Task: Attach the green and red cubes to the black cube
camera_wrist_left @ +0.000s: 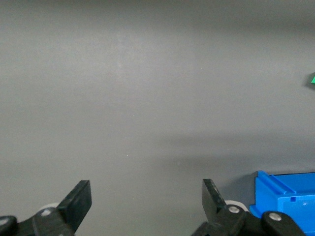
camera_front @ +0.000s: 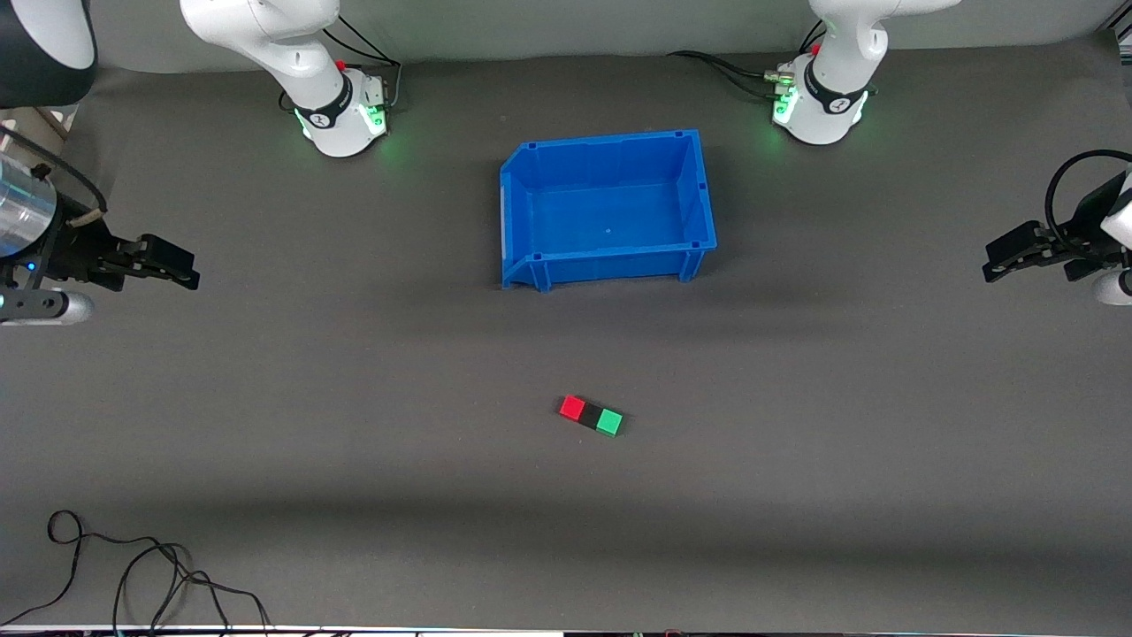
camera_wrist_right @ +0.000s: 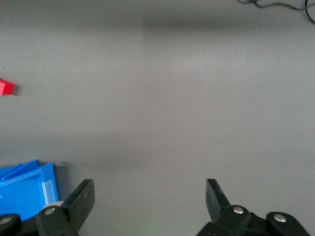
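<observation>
Front view: red cube, black cube, green cube, one each, touching in a row on mat, black in middle; row axis runs between arm ends, red end toward right gripper, green end toward left gripper. Both grippers well apart from row, waiting over table ends; neither clearly nearer. Blue bin: one, empty.

Left wrist view: fingers spread, nothing held; green sliver at edge.

Right wrist view: fingers spread, empty; red cube at edge.

Judgement: attachment looks complete.

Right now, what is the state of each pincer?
Left pincer: open, holding nothing.
Right pincer: open, holding nothing.
</observation>
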Robot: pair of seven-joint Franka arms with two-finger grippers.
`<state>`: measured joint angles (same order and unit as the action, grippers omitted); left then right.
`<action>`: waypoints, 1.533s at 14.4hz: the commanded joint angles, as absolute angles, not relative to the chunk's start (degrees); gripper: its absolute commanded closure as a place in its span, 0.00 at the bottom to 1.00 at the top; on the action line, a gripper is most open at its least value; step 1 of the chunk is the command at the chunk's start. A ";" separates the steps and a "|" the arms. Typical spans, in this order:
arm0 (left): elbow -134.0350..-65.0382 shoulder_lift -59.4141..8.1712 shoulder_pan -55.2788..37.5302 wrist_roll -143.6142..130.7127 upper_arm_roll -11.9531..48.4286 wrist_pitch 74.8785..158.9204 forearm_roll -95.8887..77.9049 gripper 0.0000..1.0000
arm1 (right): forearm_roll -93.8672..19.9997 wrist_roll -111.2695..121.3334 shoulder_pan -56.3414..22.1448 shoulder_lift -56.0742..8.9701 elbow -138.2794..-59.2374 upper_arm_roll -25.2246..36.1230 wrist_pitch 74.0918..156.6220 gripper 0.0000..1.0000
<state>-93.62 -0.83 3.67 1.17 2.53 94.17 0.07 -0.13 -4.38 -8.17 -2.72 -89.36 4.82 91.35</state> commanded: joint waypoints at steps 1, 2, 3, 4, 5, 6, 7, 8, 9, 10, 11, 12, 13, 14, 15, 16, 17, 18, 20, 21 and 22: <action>-94.92 0.44 3.17 0.70 2.64 93.60 1.23 0.00 | 1.05 -3.51 -8.17 3.00 -98.62 4.66 97.64 0.01; -95.10 0.53 3.08 0.70 2.72 94.30 1.14 0.00 | 1.23 -3.86 -8.26 2.03 -96.35 4.48 97.39 0.01; -95.18 0.44 2.99 0.62 2.81 94.48 1.14 0.00 | 1.32 -3.78 -8.17 1.59 -95.02 4.48 97.03 0.01; -95.19 0.18 3.25 0.62 2.81 94.74 1.14 0.00 | 1.32 -3.78 -8.09 1.50 -94.84 4.40 96.86 0.01; -95.45 0.00 3.60 0.62 2.73 94.92 0.27 0.00 | 1.32 -3.78 -8.09 1.49 -94.83 4.48 96.68 0.01; -95.62 -0.17 3.69 0.62 2.64 95.27 -0.17 0.00 | 1.93 -3.78 -8.09 1.49 -94.49 4.40 95.72 0.01; -96.06 -0.35 3.60 0.53 2.64 95.45 -0.26 0.00 | 3.24 -3.78 -8.00 1.32 -93.79 4.13 94.93 0.01; -96.15 -0.44 3.60 0.53 2.64 95.45 -0.26 0.00 | 3.51 -3.78 -8.00 0.45 -92.39 3.61 93.79 0.02; -96.07 -0.44 3.60 0.44 2.64 95.45 -0.26 0.00 | 3.25 -3.78 -7.91 0.18 -91.94 3.43 93.43 0.02; -95.89 -0.35 3.52 0.44 2.64 95.19 -0.26 0.00 | 2.90 -3.87 -8.00 0.18 -92.11 3.43 93.43 0.01; -95.71 -0.26 3.60 0.09 2.64 95.10 -0.26 0.00 | 2.81 -3.95 -8.00 0.44 -92.46 3.25 93.25 0.01; -95.63 -0.09 3.52 -0.35 2.72 94.84 -0.26 0.00 | 2.81 -3.96 -8.00 0.87 -93.33 3.16 92.73 0.01; -95.28 -0.17 3.34 -0.70 2.72 94.66 -0.35 0.00 | 2.55 -3.87 -8.00 1.05 -93.86 3.08 92.55 0.01; -95.27 -0.26 2.99 -0.70 2.81 94.66 -0.35 0.00 | 1.94 -3.95 -7.91 1.05 -93.78 3.08 92.55 0.01; -95.27 -0.26 2.81 -0.96 2.90 94.57 -0.44 0.00 | 0.45 -4.48 -7.91 1.05 -93.78 3.16 92.55 0.01; -95.27 -0.26 2.46 -1.49 2.99 94.57 -0.35 0.00 | -0.87 -6.14 -7.91 1.05 -93.78 3.16 92.46 0.01; -95.27 -0.26 2.03 -2.28 2.90 94.57 -0.35 0.00 | -0.97 -6.76 -7.82 1.05 -93.87 3.16 92.46 0.01; -95.27 -0.26 1.93 -2.55 2.99 94.57 -0.35 0.00 | -0.97 -6.68 -7.82 1.05 -93.78 3.16 92.46 0.01; -95.27 -0.35 1.85 -2.46 2.99 94.66 -0.35 0.00 | -1.05 -6.59 -7.82 1.05 -93.78 3.16 92.46 0.01; -95.36 -0.35 1.85 -2.46 2.90 94.66 -0.35 0.00 | -1.14 -6.59 -7.82 1.05 -93.87 3.08 92.37 0.01; -95.45 -0.35 2.02 -2.29 2.90 94.48 -0.26 0.00 | -1.14 -6.68 -7.74 1.05 -93.87 3.08 92.37 0.01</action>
<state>-95.20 -0.97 2.52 -1.48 3.36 94.62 -0.11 -0.04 -5.51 -8.19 0.94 -94.03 3.45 93.11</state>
